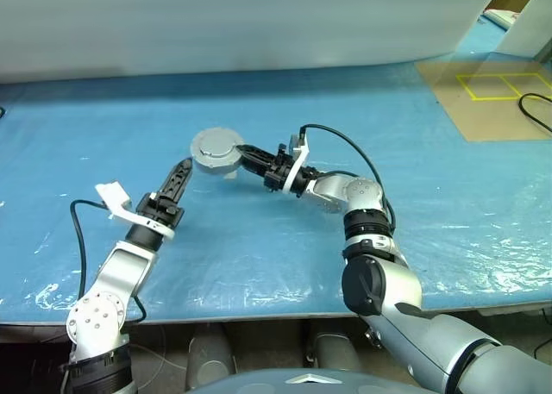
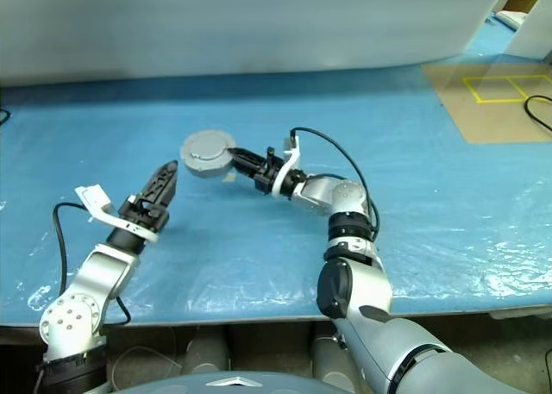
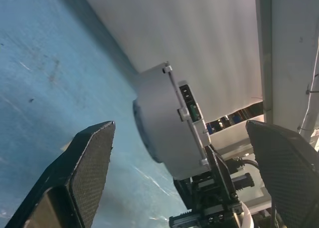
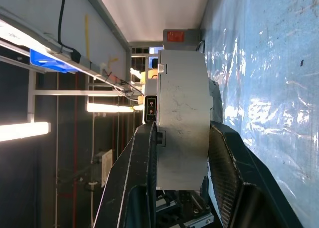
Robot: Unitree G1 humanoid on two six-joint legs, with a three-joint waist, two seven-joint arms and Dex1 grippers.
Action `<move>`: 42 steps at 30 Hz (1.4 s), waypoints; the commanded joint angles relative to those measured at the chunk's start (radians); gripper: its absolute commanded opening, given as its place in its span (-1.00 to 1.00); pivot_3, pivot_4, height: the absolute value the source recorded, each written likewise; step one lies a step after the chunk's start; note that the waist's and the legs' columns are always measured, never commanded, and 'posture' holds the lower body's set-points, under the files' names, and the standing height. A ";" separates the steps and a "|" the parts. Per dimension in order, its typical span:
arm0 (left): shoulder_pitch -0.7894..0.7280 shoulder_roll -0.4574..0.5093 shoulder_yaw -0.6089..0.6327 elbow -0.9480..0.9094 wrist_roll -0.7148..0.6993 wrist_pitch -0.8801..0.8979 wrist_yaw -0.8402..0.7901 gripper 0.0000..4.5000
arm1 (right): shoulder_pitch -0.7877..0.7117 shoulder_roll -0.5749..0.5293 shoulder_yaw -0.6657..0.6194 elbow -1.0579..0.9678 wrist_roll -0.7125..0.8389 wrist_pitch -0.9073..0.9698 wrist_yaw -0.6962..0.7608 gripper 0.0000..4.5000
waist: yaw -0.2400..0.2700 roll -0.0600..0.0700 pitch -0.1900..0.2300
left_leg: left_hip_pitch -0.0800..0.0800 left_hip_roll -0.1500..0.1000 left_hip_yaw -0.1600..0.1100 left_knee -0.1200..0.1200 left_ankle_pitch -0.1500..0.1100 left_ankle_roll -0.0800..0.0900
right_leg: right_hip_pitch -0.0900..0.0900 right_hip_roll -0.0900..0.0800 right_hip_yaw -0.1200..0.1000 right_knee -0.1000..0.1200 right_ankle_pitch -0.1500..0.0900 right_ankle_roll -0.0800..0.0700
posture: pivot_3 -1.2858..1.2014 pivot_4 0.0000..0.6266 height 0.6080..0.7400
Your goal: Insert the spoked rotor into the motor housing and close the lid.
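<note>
A: Motor housing is sitting closed, as far as I can judge — a grey round shell with the lid showing as its plain smooth face on top. It is being held up off the blue desk, with the right gripper clamping it from the side.

B: And the spoked rotor?

A: I cannot tell; nothing of it is showing, so I am guessing it is already inside the housing. In the right wrist view the right fingers are pressing on both flat faces of the housing, a narrow hold on the whole stack.

B: What is the left arm doing?

A: The left gripper is standing just beside the housing, on its near left, with its fingers spread wide and nothing between them. In the left wrist view the housing is lying ahead between those two fingers, edge-on, but not touching them.

B: So which step is in hand?

A: I am reading it as the closing stage: the lid is looking seated, and only the right gripper is carrying the assembly. Next, I think, the housing is needing to go down flat on the desk right below, level, before the right fingers let go, or the lid could be slipping off.
</note>
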 commanded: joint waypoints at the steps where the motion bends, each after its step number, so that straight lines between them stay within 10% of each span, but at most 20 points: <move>1: -0.021 0.002 -0.012 0.012 -0.027 0.009 0.003 0.97 | 0.003 0.074 0.023 -0.070 0.070 0.015 0.035 -0.51 | -0.001 0.000 0.000 | 0.000 0.000 0.000 0.000 0.000 0.000 | 0.000 0.000 0.000 0.000 0.000 0.000 | 0.03 -0.52 1.00; 13: -0.055 -0.005 -0.031 0.065 -0.011 0.010 0.001 0.97 | 0.054 0.077 0.121 -0.164 0.106 0.081 0.074 -0.51 | 0.004 0.000 0.000 | 0.000 0.000 -0.001 0.002 0.000 0.000 | 0.001 0.000 0.000 0.001 0.001 0.001 | 0.03 -0.52 1.00; 20: -0.053 0.010 -0.034 0.083 -0.031 0.039 -0.026 0.26 | 0.067 0.075 0.155 -0.176 0.101 0.076 0.080 -0.51 | 0.004 -0.001 0.000 | -0.001 0.000 -0.002 0.004 0.000 0.000 | 0.001 0.000 0.000 0.002 0.001 0.002 | 0.03 -0.52 1.00; 36: -0.058 -0.035 -0.050 0.050 -0.177 0.042 -0.016 0.20 | 0.067 0.098 0.152 -0.165 0.111 0.029 0.044 -0.51 | 0.016 -0.001 0.000 | -0.001 0.000 -0.002 0.004 0.000 0.000 | 0.001 0.000 0.000 0.002 0.001 0.002 | 0.03 -0.52 1.00; 42: -0.071 -0.123 -0.009 0.113 -0.145 -0.051 0.063 0.20 | 0.056 0.088 0.156 -0.128 0.105 -0.015 0.018 0.47 | 0.016 -0.001 0.000 | -0.001 0.000 -0.002 0.005 0.000 0.000 | 0.002 -0.001 0.000 0.002 0.001 0.002 | 0.03 -0.52 1.00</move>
